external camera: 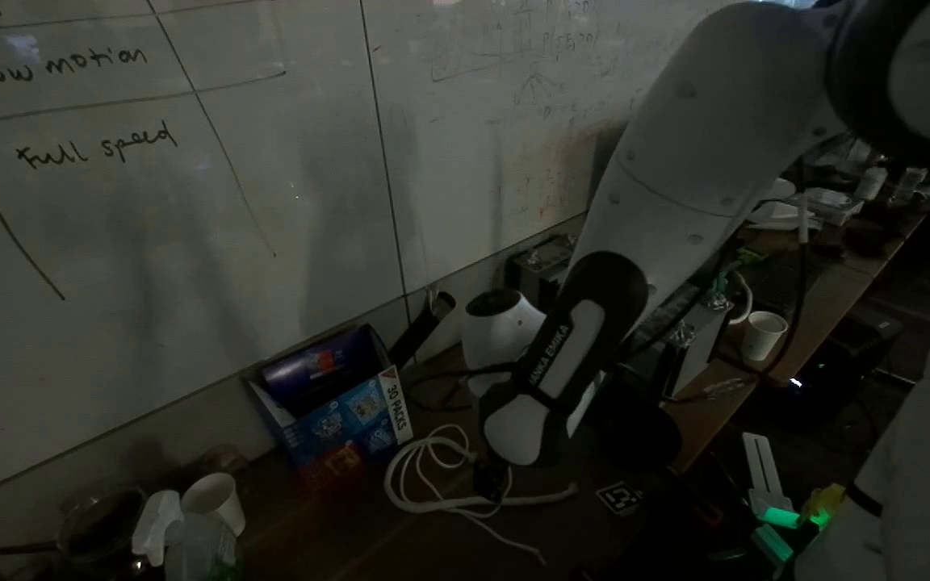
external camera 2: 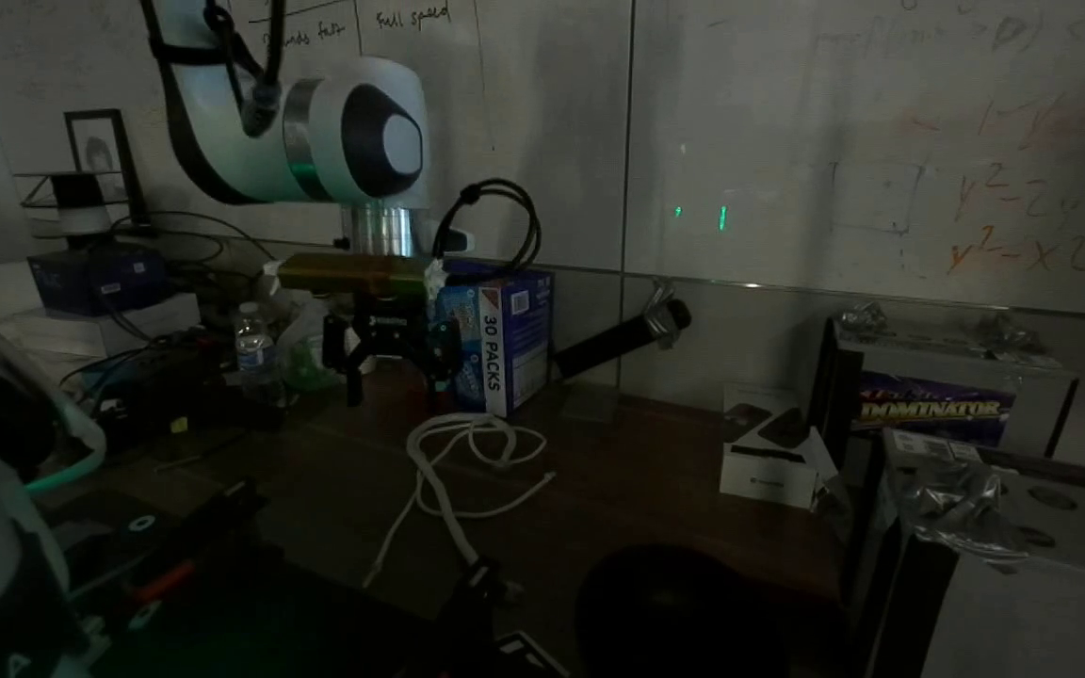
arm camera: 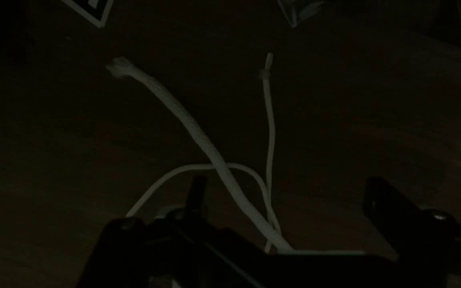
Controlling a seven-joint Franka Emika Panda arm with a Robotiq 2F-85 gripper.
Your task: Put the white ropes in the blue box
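Note:
The white ropes (external camera: 529, 499) lie on the dark table in loose loops, one cord thick and one thin. Their coils reach close to the front of the blue box (external camera: 336, 420), which stands against the whiteboard with its top open and "30 PACKS" on its side. In an exterior view my gripper (external camera 2: 395, 384) hangs above the table, beside the blue box (external camera 2: 528, 339), fingers apart and pointing down. From the wrist view, the gripper (arm camera: 285, 190) is open over the ropes (arm camera: 203, 141), nothing gripped. Their coiled part is hidden there behind the gripper's body.
A black bar (external camera 2: 613, 341) leans by the box. A white cup (external camera: 219, 502) and a clear bottle (external camera: 194, 553) stand at the near left of an exterior view. A small white box (external camera 2: 769, 471), larger boxes (external camera 2: 929, 410) and a dark round object (external camera 2: 665, 612) occupy the table's other side.

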